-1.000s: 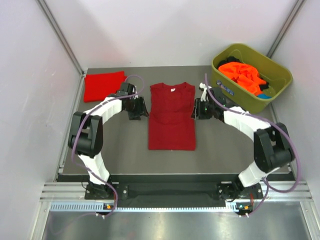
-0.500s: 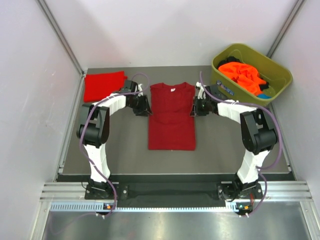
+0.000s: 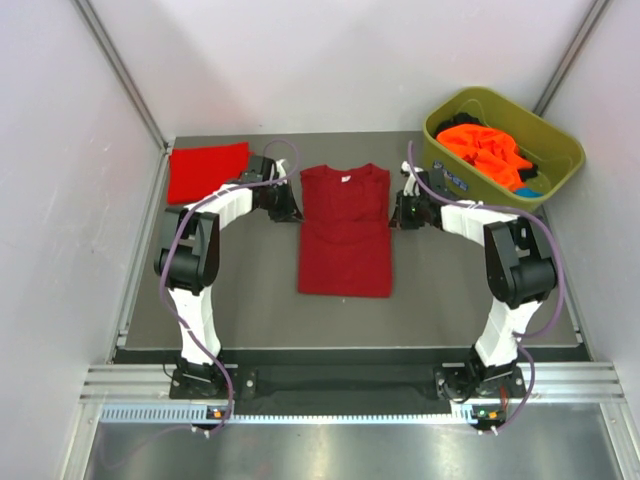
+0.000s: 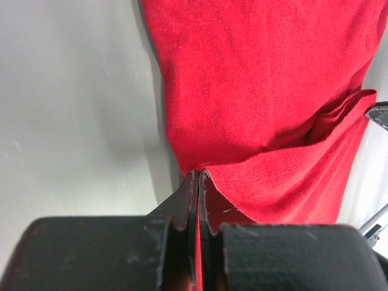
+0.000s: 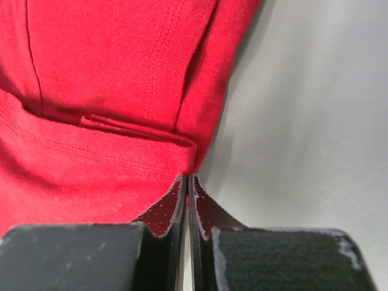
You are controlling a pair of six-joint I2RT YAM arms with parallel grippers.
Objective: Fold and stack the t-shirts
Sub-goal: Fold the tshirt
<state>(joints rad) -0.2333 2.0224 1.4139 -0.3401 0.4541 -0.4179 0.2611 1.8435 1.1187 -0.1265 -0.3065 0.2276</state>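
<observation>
A dark crimson t-shirt (image 3: 345,235) lies flat in the middle of the grey table (image 3: 450,290). Its sleeves are turned in, so it forms a long rectangle, with the collar at the far end and a small white neck label (image 3: 347,178) showing. The wrist cameras show a fine, matte knit with rows of stitching along the hems and the folded-up hem end lying over the body panel.

The left gripper (image 3: 290,212) sits low at the shirt's left side edge, about halfway down. Its black fingers (image 4: 189,200) are pressed together on the cloth edge, and a sliver of red shows between them. The right gripper (image 3: 397,212) mirrors it at the right side edge. Its fingers (image 5: 173,206) are closed to a hairline, with the corner of the folded-up hem running in at the tips.

Both white-and-black arms rise from their bases at the near edge and bend at raised elbows. Their forearms stretch inward toward the garment, with purple cables looping alongside.

A brighter red t-shirt (image 3: 207,170) rests folded into a neat square at the far-left corner of the table, well apart from the crimson one. At the far right stands an olive-green tub (image 3: 470,187) of smooth plastic with rounded corners. It holds orange t-shirts (image 3: 487,148) in a crumpled heap.
</observation>
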